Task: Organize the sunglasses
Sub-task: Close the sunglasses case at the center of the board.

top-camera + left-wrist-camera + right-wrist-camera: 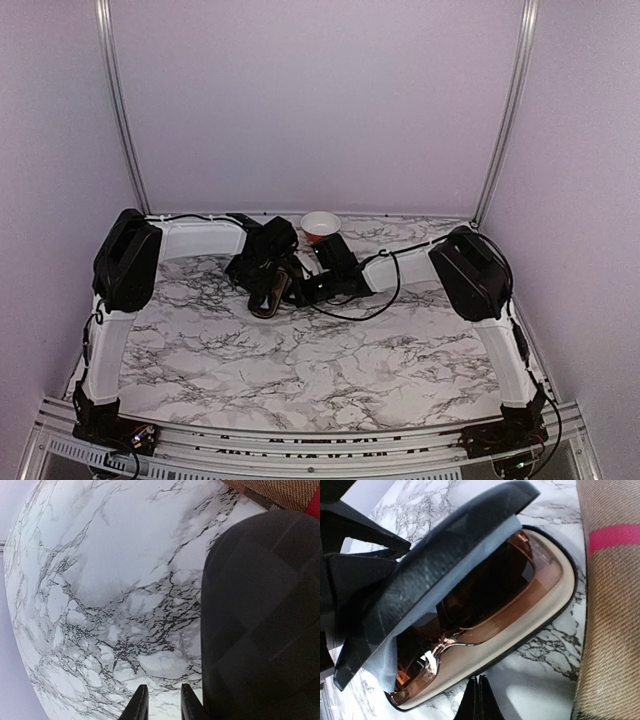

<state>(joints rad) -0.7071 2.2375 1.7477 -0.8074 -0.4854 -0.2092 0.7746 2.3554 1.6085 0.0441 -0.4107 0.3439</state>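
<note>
A white marble-patterned surface (330, 360) is backed by lilac walls. In the right wrist view the brown, squarish-lensed sunglasses (490, 585) are shown, lying inside the black oblong case (420, 580) with its lid half raised, just beyond the right tool (478, 700), which is pressed shut and empty. The left tool (162, 705), narrowly parted around nothing, is seen just beside that case.

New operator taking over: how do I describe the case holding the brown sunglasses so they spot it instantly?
On the marble table, look to the far middle, just in front of the red bowl at the back edge. There the black case lies beside a brown woven case with a red stripe. It is the black one, its lid half open over cream lining and brown sunglasses.
</note>
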